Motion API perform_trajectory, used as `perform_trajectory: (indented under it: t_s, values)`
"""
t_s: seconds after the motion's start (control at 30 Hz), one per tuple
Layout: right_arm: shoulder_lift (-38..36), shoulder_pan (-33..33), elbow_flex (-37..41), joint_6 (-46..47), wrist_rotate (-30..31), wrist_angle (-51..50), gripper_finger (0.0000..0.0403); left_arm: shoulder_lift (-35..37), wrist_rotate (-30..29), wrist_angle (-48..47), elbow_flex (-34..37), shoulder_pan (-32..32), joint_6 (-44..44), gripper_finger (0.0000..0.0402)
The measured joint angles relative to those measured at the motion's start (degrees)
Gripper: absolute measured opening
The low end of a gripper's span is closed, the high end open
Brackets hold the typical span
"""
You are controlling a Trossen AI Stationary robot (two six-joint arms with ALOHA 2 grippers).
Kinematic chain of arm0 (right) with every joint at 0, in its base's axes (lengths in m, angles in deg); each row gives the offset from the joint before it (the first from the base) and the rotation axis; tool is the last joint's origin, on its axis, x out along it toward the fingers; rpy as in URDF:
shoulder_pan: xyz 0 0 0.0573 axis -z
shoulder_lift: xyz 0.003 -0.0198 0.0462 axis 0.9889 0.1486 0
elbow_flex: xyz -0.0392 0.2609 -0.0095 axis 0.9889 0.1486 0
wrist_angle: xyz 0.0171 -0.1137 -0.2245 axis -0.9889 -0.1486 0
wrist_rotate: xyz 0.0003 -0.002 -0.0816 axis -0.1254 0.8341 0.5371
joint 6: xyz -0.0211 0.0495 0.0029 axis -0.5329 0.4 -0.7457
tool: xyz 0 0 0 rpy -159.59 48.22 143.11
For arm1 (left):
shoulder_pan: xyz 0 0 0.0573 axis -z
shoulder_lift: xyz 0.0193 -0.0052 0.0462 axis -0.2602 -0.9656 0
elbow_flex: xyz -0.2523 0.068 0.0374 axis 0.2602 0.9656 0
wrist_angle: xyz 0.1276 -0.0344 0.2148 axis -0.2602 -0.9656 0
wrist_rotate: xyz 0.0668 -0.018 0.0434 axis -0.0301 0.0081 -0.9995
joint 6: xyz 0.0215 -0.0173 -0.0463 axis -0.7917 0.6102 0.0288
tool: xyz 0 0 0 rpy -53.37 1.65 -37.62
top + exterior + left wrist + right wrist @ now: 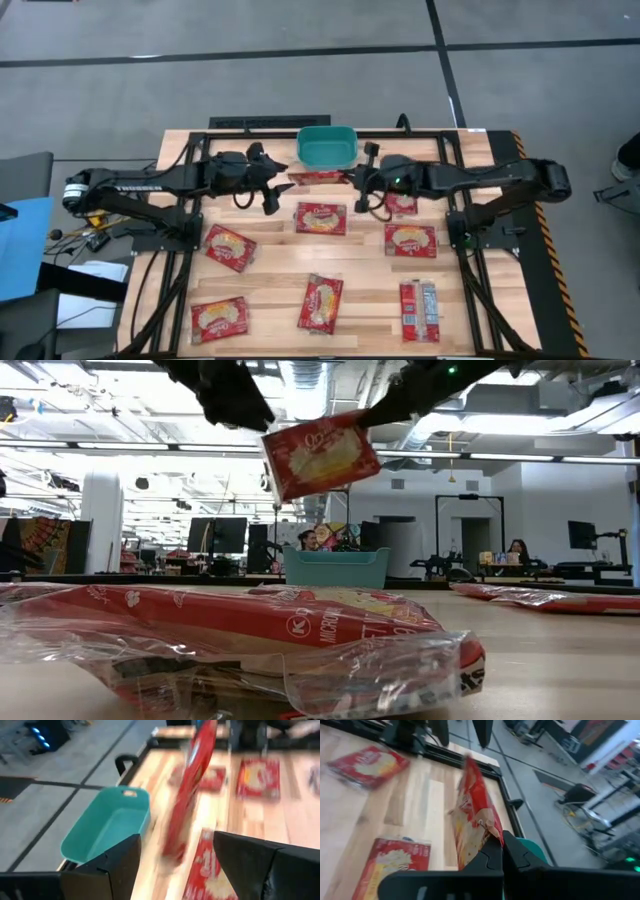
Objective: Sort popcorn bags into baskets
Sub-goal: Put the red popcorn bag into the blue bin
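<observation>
Right pincer (502, 845) clamped shut on one corner of a popcorn bag (312, 453), lifted well clear of the worktop (270, 270) and hanging tilted, pale picture facing the low camera. Held bag sits just in front of the teal basket (327, 146), between the two pincers. Left pincer (175, 865) spread wide, nothing between its fingers, moving just beside the held bag with the basket close by on its far side.

Rest of the popcorn bags lying flat on the worktop: one (321, 217) directly below the gap between the pincers, one (402, 203) partly tucked under the right pincer, another (411, 240) a bit further out from it, one (230, 247) out from the left pincer, then three along the near edge well apart from both pincers (219, 318), (322, 302), (420, 310).

Writing: nearest bag in the low view (250, 635) shows a circled K and letters reading "MICRO" before the wrap crumples over the rest. Cursive logo on the held bag too blurry to make out. White lettering on the left arm (130, 184), reading "TROSSEN".
</observation>
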Motion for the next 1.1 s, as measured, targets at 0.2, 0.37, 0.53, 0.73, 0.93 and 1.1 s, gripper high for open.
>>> perform_trajectory:
  t_s: [0.2,0.37,0.53,0.73,0.93,1.1]
  values:
    - [-1.3,1.7,0.0,-2.2,-3.2,-3.1,0.0003,-2.8,3.8,0.4,0.0,-1.6,-5.9,0.0247]
    - [-1.4,1.6,0.0,-2.5,-6.9,-2.8,0.0003,-4.3,0.1,1.9,0.0,-2.0,-11.8,0.0247]
    - [-1.4,1.6,0.0,-2.5,-7.3,-1.6,0.0003,-5.3,5.1,2.9,0.1,-1.9,-16.4,0.0228]
    - [-1.4,1.7,0.0,-2.6,-7.2,-1.4,0.0003,-6.7,7.0,2.9,0.1,-3.1,-16.9,0.0076]
    - [-1.4,1.7,0.0,-3.1,-7.2,-1.6,0.0003,-7.6,10.5,3.3,0.0,-5.8,-16.0,0.0011]
    - [-1.5,2.9,-0.2,-1.2,-2.8,-7.9,0.0048,-7.7,10.1,1.8,-1.8,-7.8,-17.4,0.0005]
